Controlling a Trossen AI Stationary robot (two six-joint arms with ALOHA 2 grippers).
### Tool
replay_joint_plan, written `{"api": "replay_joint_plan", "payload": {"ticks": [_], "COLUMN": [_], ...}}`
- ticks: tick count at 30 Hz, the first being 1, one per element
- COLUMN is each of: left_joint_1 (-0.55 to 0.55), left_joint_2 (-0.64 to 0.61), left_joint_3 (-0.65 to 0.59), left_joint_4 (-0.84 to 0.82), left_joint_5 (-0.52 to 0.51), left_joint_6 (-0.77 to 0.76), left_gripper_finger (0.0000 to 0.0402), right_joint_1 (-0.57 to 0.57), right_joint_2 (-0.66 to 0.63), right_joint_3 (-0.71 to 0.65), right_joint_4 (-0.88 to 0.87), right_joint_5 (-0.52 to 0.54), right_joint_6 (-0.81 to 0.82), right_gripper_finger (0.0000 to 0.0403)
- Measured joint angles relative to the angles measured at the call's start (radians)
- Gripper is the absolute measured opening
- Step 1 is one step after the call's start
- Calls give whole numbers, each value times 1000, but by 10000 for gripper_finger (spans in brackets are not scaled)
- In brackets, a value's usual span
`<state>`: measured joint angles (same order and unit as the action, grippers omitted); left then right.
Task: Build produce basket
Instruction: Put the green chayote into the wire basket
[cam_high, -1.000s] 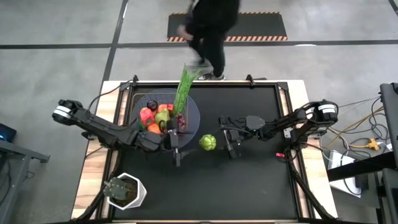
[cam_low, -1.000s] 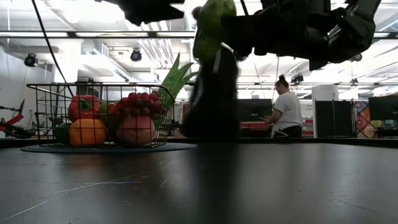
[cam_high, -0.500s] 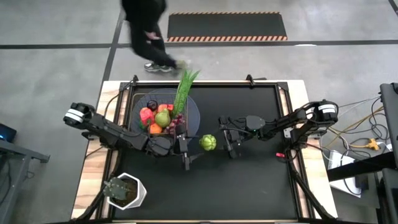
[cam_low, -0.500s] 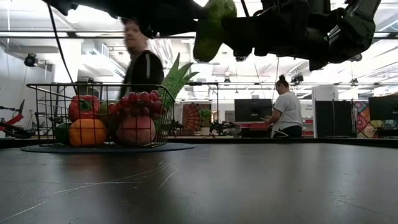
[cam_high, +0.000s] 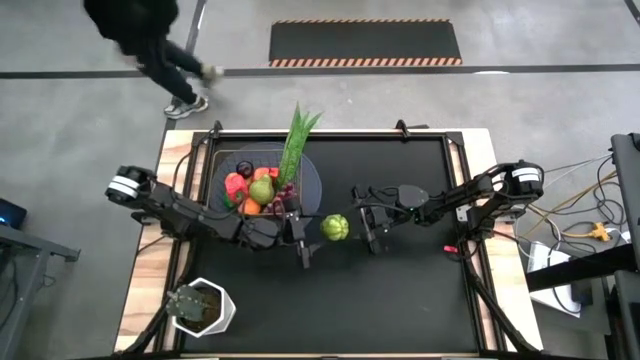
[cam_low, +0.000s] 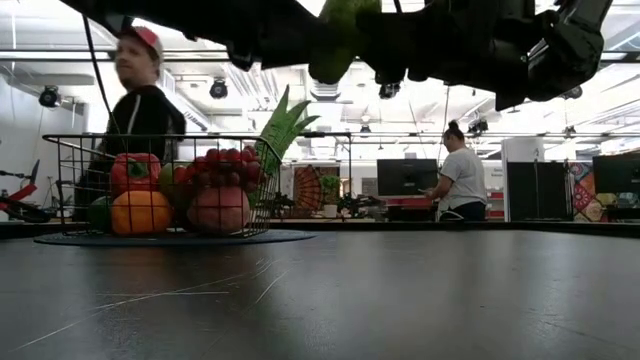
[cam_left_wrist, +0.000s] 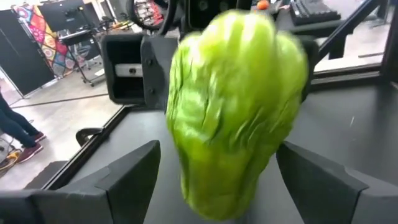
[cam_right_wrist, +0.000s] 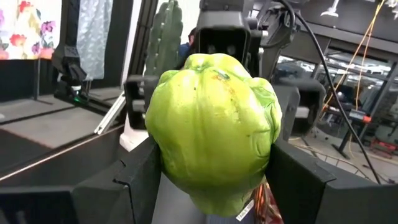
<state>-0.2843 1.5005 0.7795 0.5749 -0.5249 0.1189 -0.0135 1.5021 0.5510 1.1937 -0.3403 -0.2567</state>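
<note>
A green bell pepper (cam_high: 335, 228) hangs high above the table's middle, between my two grippers; it also shows in the low view (cam_low: 338, 40). My right gripper (cam_high: 354, 228) is shut on it from the right. My left gripper (cam_high: 310, 238) is open just left of it, its fingers on either side of the pepper (cam_left_wrist: 236, 106); I cannot tell whether they touch. The wire basket (cam_high: 262, 185) stands on its grey disc at the far left, holding a red pepper, an orange, grapes, a pink fruit and a green leafy stalk (cam_high: 295, 150) that sticks out. My right gripper pinches the green pepper by its two opposite sides (cam_right_wrist: 163, 155) between its two fingers. The fingers come level from the table's right. The pepper is lifted clear, far above the table.
A white pot with a small plant (cam_high: 200, 307) stands at the near left corner. A person (cam_high: 140, 30) walks past beyond the table's far left; another person (cam_low: 462, 180) stands farther back in the room. The mat to the right of the basket is bare.
My left gripper has gone toward the table's right edge, up to the green pepper, and now has its open fingers around it. My right gripper and the pepper have kept still. The person behind the table has walked to the left.
</note>
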Motion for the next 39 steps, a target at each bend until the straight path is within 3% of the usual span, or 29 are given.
{"api": "replay_joint_plan", "payload": {"ticks": [5, 12, 20, 24, 39], "left_joint_1": [14, 24, 23, 23, 23], "left_joint_2": [28, 43, 40, 39, 30], "left_joint_3": [0, -1, 0, 2, 2], "left_joint_4": [1, 14, 14, 18, -40], "left_joint_5": [0, 3, 7, 6, -34], "left_joint_6": [0, -1, -7, -7, -8], "left_gripper_finger": [288, 219, 146, 142, 142], "right_joint_1": [0, 0, 0, 0, 0], "right_joint_2": [0, 0, -1, -1, -2], "right_joint_3": [0, 0, 0, -1, -1], "right_joint_4": [2, 1, -31, -39, -41], "right_joint_5": [0, 2, 26, 26, 29], "right_joint_6": [11, 11, 102, 114, 128], "right_gripper_finger": [228, 229, 333, 358, 363]}}
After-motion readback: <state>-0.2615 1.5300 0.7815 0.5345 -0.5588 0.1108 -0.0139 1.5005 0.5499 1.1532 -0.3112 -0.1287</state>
